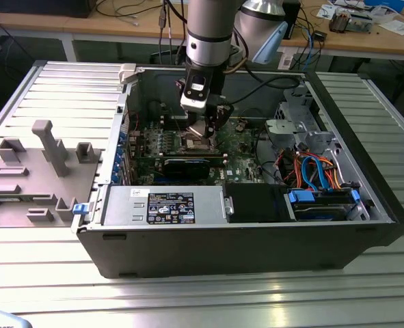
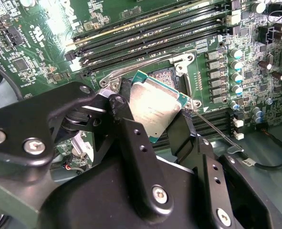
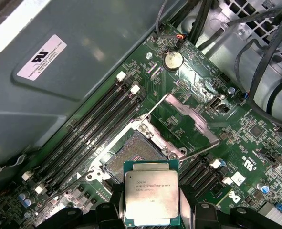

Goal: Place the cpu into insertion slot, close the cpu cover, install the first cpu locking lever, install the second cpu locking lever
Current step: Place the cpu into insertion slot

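Light catches the small flat square silver-grey cpu (image 3: pixel 151 191), pinched by two opposite edges in the black two-fingered gripper (image 3: pixel 151 202). It is held just over one side of the square, dark-centred insertion slot (image 3: pixel 131 155) on the green circuit board (image 3: pixel 236 157), not seated. The thin silvery frame of the cpu cover (image 3: pixel 200 125) lies swung open beside the slot, inside the open grey computer case (image 1: pixel 256 253).
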You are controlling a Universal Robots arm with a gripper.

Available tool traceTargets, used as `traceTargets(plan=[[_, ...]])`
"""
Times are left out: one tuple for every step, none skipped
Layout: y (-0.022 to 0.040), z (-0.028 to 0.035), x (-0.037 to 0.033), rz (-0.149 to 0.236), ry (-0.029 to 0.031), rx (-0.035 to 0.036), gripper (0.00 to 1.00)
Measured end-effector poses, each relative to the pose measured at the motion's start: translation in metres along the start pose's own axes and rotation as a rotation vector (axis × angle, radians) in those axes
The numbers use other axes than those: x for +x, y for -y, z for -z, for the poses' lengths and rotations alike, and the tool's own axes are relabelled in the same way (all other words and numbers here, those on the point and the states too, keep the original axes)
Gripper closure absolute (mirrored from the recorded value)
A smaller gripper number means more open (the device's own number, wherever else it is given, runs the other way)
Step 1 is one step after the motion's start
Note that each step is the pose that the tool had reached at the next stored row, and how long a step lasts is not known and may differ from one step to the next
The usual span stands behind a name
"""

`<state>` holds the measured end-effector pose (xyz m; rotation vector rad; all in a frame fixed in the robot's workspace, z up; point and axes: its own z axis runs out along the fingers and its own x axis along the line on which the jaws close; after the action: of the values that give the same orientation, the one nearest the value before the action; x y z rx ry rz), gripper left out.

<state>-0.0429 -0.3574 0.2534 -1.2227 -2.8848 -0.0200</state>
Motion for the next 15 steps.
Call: traceTargets(plan=[[0.0,-0.0001,0.0,0.0,0.0,0.0,0.45],[0.0,-0.0002,0.0,-0.001,0.0,0.0,0.45],[0.0,-0.0003,0.0,-0.002,0.0,0.0,0.45],[0.0,-0.0016,0.0,-0.007,0.0,-0.0001,0.45],[0.0,-0.0024,0.0,-0.009,0.0001,0.0,0.45],[0.0,-0.0024,0.0,-0.01,0.0001,-0.0001,0.45],[0.0,-0.0024,0.0,-0.01,0.0,-0.0001,0.45],[0.0,-0.0024,0.0,-0.01,0.0001,-0.0001,0.45],[0.0,-0.0025,0.0,-0.01,0.0001,-0.0001,0.45],[0.0,-0.0025,0.0,-0.01,0.0001,-0.0001,0.45],[0.0,-0.0025,0.0,-0.01,0.0001,-0.0001,0.45],[0.0,-0.0026,0.0,-0.01,0.0,-0.0001,0.45],[0.0,-0.0027,0.0,-0.01,0.0001,-0.0002,0.45],[0.0,-0.0027,0.0,-0.011,0.0001,-0.0001,0.45],[0.0,-0.0027,0.0,-0.012,0.0001,-0.0001,0.45]])
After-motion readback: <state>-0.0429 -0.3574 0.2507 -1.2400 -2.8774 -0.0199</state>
